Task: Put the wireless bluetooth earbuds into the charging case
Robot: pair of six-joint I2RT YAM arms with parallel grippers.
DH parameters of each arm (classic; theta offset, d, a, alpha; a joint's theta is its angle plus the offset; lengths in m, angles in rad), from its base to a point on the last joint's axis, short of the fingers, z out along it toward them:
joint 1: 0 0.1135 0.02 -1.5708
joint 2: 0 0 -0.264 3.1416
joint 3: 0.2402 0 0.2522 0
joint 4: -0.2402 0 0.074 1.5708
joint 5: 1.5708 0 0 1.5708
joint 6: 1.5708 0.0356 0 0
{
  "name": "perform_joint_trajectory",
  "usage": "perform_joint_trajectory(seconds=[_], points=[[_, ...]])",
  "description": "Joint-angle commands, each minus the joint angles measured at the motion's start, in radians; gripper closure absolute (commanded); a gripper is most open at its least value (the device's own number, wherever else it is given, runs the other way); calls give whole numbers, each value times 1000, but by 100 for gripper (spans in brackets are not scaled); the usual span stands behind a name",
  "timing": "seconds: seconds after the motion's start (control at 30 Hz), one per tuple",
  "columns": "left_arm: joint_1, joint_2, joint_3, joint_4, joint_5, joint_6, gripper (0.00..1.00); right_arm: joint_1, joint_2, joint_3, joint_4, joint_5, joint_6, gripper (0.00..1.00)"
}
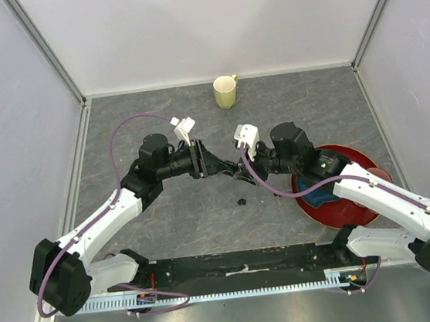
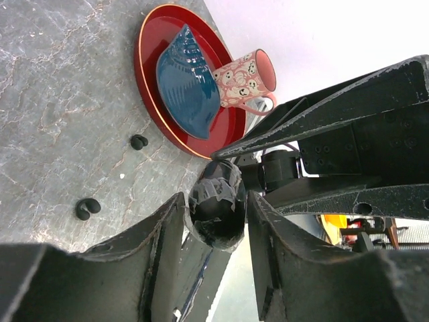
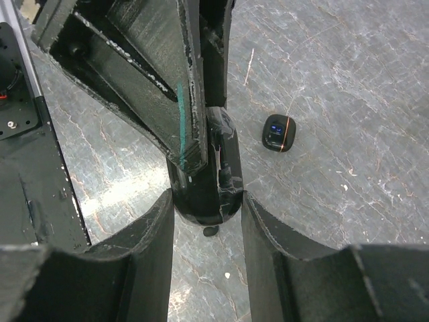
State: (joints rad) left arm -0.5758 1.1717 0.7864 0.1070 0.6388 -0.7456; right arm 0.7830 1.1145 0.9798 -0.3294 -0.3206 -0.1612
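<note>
The charging case (image 2: 216, 208), a glossy black oval pod, hangs above the table where the two arms meet. My right gripper (image 3: 206, 198) is shut on its lower end (image 3: 201, 191). My left gripper (image 2: 216, 201) comes in from the opposite side, and its jaws lie against both flanks of the case. In the top view the left gripper (image 1: 219, 166) and right gripper (image 1: 240, 172) stand tip to tip, hiding the case. Two black curled earbuds (image 2: 139, 141) (image 2: 87, 208) lie on the table. One earbud (image 1: 241, 202) shows just in front of the grippers.
A red plate (image 1: 317, 207) at the right carries a blue shell-shaped dish (image 2: 184, 80) and a pink patterned mug (image 2: 244, 77). A yellow-green mug (image 1: 226, 91) stands at the back wall. A small black pod with an orange line (image 3: 279, 132) lies on the table.
</note>
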Motion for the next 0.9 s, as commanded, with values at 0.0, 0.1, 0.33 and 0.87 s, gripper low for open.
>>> perform_joint_trajectory(seconds=[0.0, 0.1, 0.33, 0.87], points=[[-7, 3, 50, 11, 42, -24, 55, 7, -7, 5, 67, 26, -11, 96], [-10, 17, 59, 8, 58, -21, 71, 12, -10, 2, 76, 29, -8, 96], [-19, 48, 74, 8, 79, 2, 95, 21, -16, -6, 82, 31, -1, 92], [-22, -210, -65, 11, -311, 273, 98, 15, -166, -53, 222, 314, 431, 2]])
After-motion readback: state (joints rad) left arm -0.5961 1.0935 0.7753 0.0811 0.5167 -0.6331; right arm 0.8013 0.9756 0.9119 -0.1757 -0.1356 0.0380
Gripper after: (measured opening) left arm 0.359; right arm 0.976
